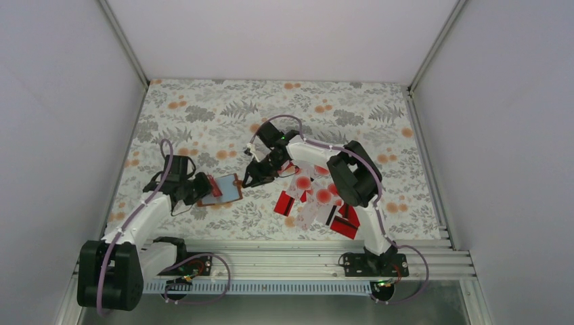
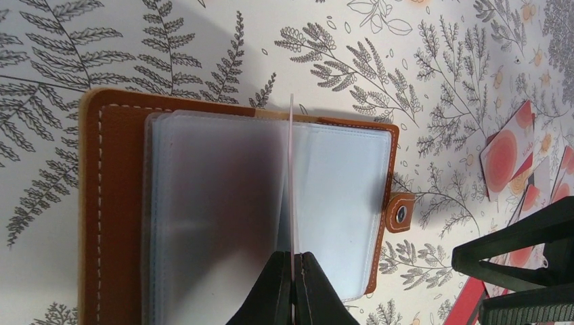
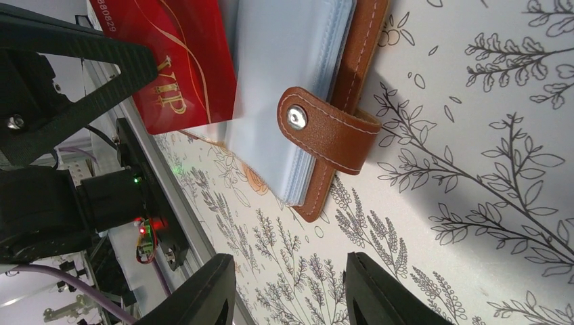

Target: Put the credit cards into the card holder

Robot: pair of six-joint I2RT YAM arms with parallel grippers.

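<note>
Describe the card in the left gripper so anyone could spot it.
Left half of the floral table: the open brown card holder. Over its pockets, the left gripper pinches a red card on edge, gold VIP lettering; the other cards lie heaped to the right.

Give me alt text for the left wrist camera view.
The left pincer, shut, holds a thin card edge-on over the open brown card holder. Red-and-white loose cards lie to the right on the fern-patterned table.

Fern-print tablecloth (image 1: 203,108); metal rail (image 1: 304,257), perhaps aluminium, along its near edge.
</note>
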